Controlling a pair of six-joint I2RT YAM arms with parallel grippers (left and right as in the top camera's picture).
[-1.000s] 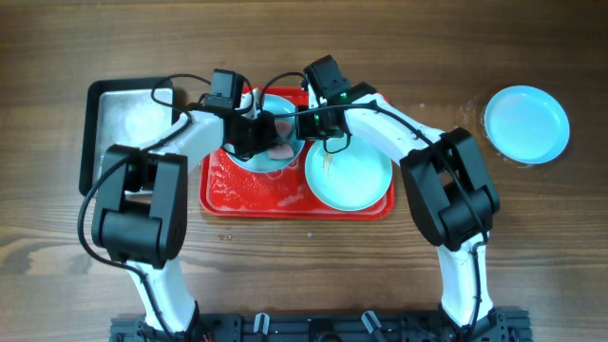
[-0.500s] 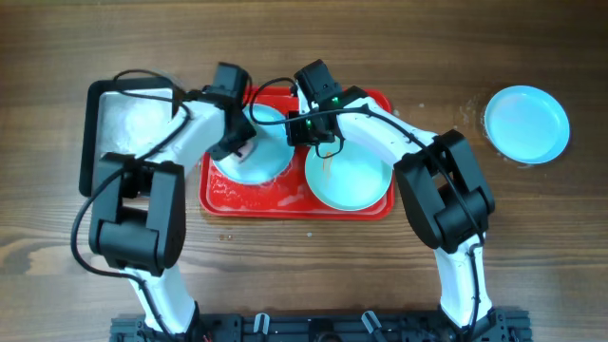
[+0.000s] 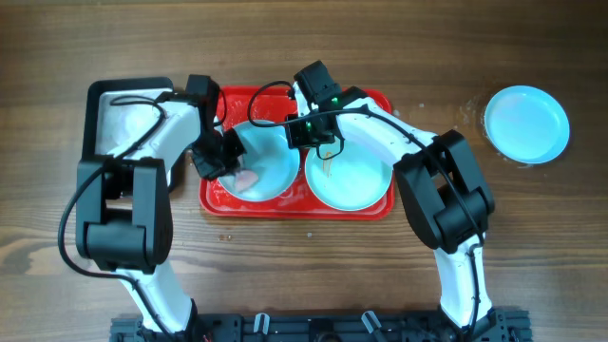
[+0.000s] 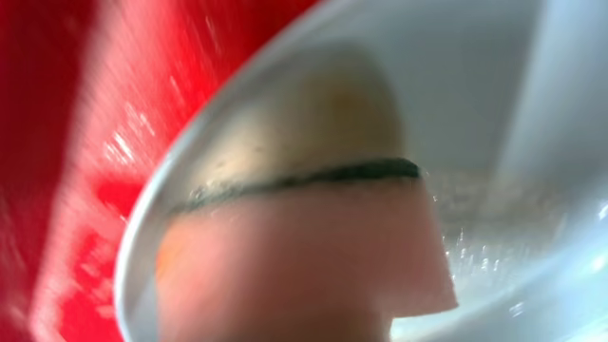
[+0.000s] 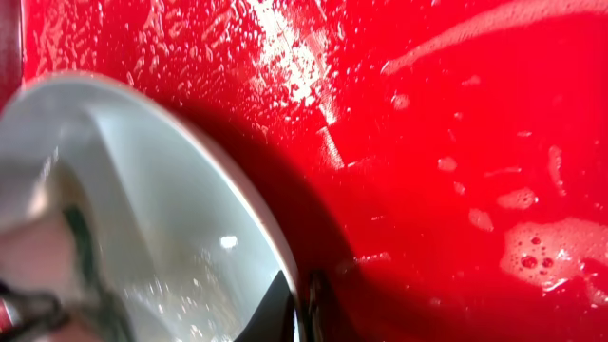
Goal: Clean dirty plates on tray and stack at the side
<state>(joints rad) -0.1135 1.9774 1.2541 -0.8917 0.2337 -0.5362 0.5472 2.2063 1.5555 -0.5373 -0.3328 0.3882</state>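
Tray [image 3: 372,99] carries left plate [image 3: 275,171] and right plate [image 3: 351,180] side by side. My left gripper [image 3: 231,169] is clamped on a pink sponge [image 4: 313,247] inside the left plate; my right gripper [image 5: 302,306] pinches that plate's rim. Third plate [image 3: 526,123] lies apart on the table [image 3: 380,275].

Three plates [image 3: 275,163] [image 3: 349,182] [image 3: 526,124]; one tray [image 3: 285,210]; one pan [image 3: 123,119]; one sponge [image 4: 304,256]

Two plates [image 3: 356,180] filling red tray [image 3: 215,201], left arm [image 3: 179,128], right arm [image 3: 389,128] meeting above, metal pan [image 3: 119,119] near left, third plate rightward
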